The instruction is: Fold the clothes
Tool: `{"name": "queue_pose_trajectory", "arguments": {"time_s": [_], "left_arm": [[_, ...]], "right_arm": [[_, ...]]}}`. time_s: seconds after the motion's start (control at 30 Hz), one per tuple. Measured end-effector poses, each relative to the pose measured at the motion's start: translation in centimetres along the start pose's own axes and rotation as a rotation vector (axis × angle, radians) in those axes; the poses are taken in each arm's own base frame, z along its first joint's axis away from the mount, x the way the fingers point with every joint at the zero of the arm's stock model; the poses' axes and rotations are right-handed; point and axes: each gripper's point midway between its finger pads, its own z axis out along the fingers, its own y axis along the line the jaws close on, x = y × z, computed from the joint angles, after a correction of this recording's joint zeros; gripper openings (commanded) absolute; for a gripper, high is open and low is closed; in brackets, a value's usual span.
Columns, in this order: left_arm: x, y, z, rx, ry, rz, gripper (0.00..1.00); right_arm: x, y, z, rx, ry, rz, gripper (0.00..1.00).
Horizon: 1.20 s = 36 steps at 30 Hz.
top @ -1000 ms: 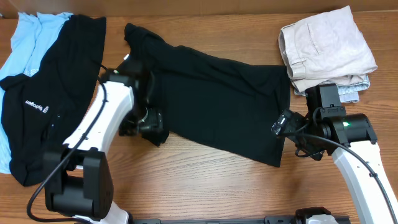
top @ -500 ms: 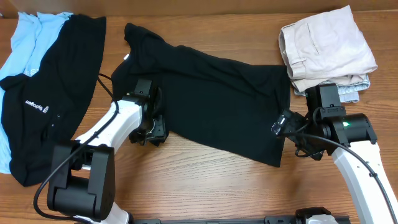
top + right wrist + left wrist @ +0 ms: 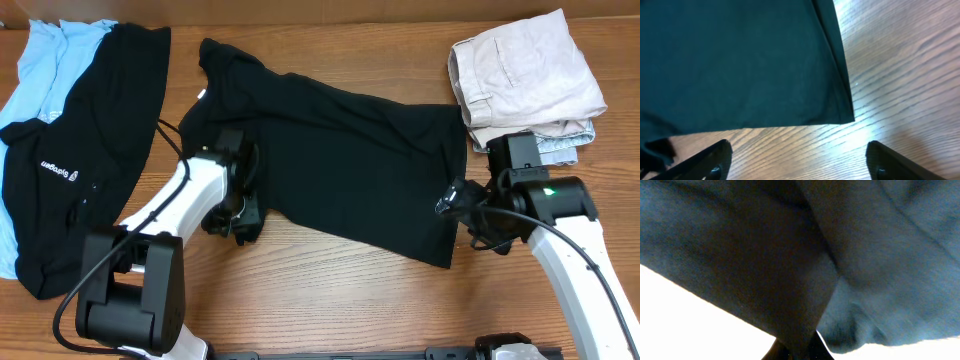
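A black T-shirt [image 3: 340, 150] lies spread across the middle of the table. My left gripper [image 3: 238, 213] sits at its lower left edge, shut on a fold of the cloth. In the left wrist view the dark fabric [image 3: 790, 255] fills most of the frame and runs down between the closed fingertips of the left gripper [image 3: 799, 349]. My right gripper [image 3: 457, 207] hovers at the shirt's lower right hem, open. In the right wrist view the shirt's hem corner [image 3: 847, 117] lies just ahead of the wide-set fingers [image 3: 710, 160], with bare wood under the right gripper [image 3: 797, 162].
A black garment with a white logo [image 3: 80, 150] lies over a light blue one [image 3: 40, 70] at the far left. Folded beige trousers [image 3: 525, 75] sit stacked at the back right, close behind the right arm. The wooden table [image 3: 330, 290] runs along the front.
My left gripper has closed on the shirt's lower left edge after settling there. The right gripper has shifted slightly toward the hem and its fingers have narrowed a little.
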Motion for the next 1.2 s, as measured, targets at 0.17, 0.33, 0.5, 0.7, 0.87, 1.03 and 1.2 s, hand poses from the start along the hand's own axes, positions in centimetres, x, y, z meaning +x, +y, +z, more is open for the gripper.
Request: {"name": "queue_pose_trajectory", "arguments": {"time_s": [0.17, 0.33, 0.5, 0.7, 0.87, 1.03, 1.2], "left_arm": [[-2.3, -1.1, -3.2, 0.040, -0.053, 0.031, 0.04], [-3.1, -1.5, -4.1, 0.054, -0.081, 0.051, 0.04], [-3.2, -1.6, -4.1, 0.059, -0.084, 0.053, 0.04], [-3.5, -1.7, -4.2, 0.065, -0.094, 0.053, 0.04], [-3.6, -1.8, -4.2, 0.067, -0.101, 0.053, 0.04], [-4.1, -1.7, -4.2, 0.062, -0.123, 0.052, 0.04], [-4.3, -1.7, -4.3, 0.057, -0.129, 0.051, 0.05]], "right_arm": [[2.0, -1.8, 4.4, 0.077, 0.120, 0.047, 0.86], [4.2, -3.6, 8.1, 0.114, 0.189, 0.103, 0.71], [4.2, -4.0, 10.1, 0.088, 0.158, 0.123, 0.69], [6.0, -5.7, 11.7, 0.119, 0.188, 0.170, 0.68], [5.5, -5.3, 11.8, 0.100, 0.164, 0.187, 0.51], [4.3, -4.4, 12.1, 0.058, 0.118, 0.195, 0.29], [4.2, -4.3, 12.2, 0.052, 0.112, 0.196, 0.04]]}}
